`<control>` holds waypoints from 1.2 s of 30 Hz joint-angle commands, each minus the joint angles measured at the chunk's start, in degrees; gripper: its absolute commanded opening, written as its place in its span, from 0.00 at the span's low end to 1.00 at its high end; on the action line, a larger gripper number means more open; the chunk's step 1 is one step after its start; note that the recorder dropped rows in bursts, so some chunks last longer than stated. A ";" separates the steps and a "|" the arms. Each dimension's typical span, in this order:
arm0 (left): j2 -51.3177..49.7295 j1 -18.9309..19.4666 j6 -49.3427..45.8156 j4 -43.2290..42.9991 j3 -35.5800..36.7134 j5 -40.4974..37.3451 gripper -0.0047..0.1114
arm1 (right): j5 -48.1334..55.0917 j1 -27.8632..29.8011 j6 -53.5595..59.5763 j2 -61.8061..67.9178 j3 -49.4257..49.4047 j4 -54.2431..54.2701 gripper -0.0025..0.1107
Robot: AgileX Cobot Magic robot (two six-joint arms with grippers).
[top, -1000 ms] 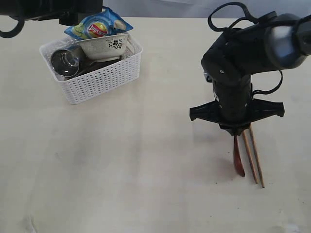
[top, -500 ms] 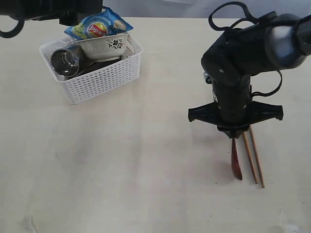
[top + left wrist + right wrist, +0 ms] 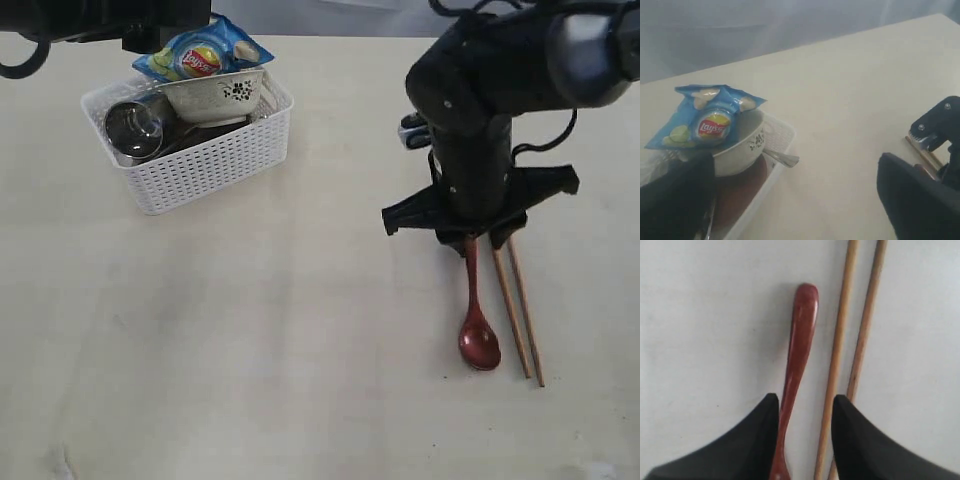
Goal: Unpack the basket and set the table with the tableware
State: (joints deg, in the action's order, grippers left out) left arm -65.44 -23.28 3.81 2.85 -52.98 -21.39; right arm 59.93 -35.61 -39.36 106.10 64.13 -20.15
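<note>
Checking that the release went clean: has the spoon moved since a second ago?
Yes. The spoon has rolled from its edge to lie flat, its bowl slightly leftward, away from the unmoved chopsticks.

Beneath the matt black right claw, the dark red spoon is glossy and smooth; the chopsticks beside it are matt brown wood. The counter is smooth, pale and matt. Well away, the basket is white perforated plastic, the cup shiny steel.
</note>
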 commanded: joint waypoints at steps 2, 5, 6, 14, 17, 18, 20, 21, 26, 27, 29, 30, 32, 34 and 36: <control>0.06 -0.26 -0.03 -3.75 -0.10 -3.68 0.74 | 0.30 5.64 15.53 -4.11 4.55 5.71 0.33; -0.80 0.10 0.06 -4.32 -0.20 -3.96 0.74 | -4.05 14.11 30.74 -5.68 4.55 19.42 0.33; -2.53 0.92 0.06 -4.58 -0.20 -3.96 0.74 | -5.73 17.60 38.73 -6.21 4.55 26.85 0.33; -22.41 6.07 0.89 -4.58 -6.20 -3.37 0.74 | -14.80 24.24 61.74 -7.01 4.44 46.89 0.33; -25.84 6.07 0.89 -4.58 -10.39 -5.06 0.74 | -16.14 24.24 63.84 -7.01 4.44 48.23 0.33; -26.52 6.07 0.89 -4.58 -11.50 -5.48 0.74 | -16.24 24.24 64.32 -7.01 4.44 48.23 0.33; -27.75 6.07 0.89 -5.21 -13.93 -6.10 0.74 | -16.24 24.24 64.46 -7.01 4.44 48.23 0.33; -28.04 6.07 0.89 -5.71 -14.97 -6.10 0.74 | -16.24 24.24 64.46 -7.01 4.44 48.23 0.33; -28.59 6.07 3.94 -10.97 -17.78 -7.32 0.74 | -16.24 24.00 67.64 -7.01 4.32 48.49 0.33; -28.59 6.07 5.05 -12.74 -18.14 -7.86 0.74 | -16.27 24.00 68.56 -7.01 4.06 48.94 0.33; -28.59 6.07 7.48 -16.55 -18.74 -9.42 0.74 | -17.41 24.00 71.23 -7.01 2.89 50.21 0.33; -28.59 6.07 7.92 -18.18 -18.84 -10.43 0.74 | -18.50 24.00 72.13 -7.01 2.17 50.33 0.33; -28.59 6.07 7.92 -20.71 -18.84 -13.11 0.74 | -20.95 24.00 73.13 -7.01 0.31 50.48 0.33; -28.59 6.07 6.50 -23.94 -18.74 -15.53 0.74 | -23.91 24.00 74.74 -7.01 -2.06 51.01 0.33; -28.59 6.07 3.71 -25.53 -18.74 -18.00 0.72 | -27.55 24.00 77.84 -7.01 -3.12 51.01 0.33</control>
State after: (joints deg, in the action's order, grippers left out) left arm -94.04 -17.31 9.91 -19.62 -71.49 -35.97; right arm 36.84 -11.65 34.96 99.52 62.36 30.23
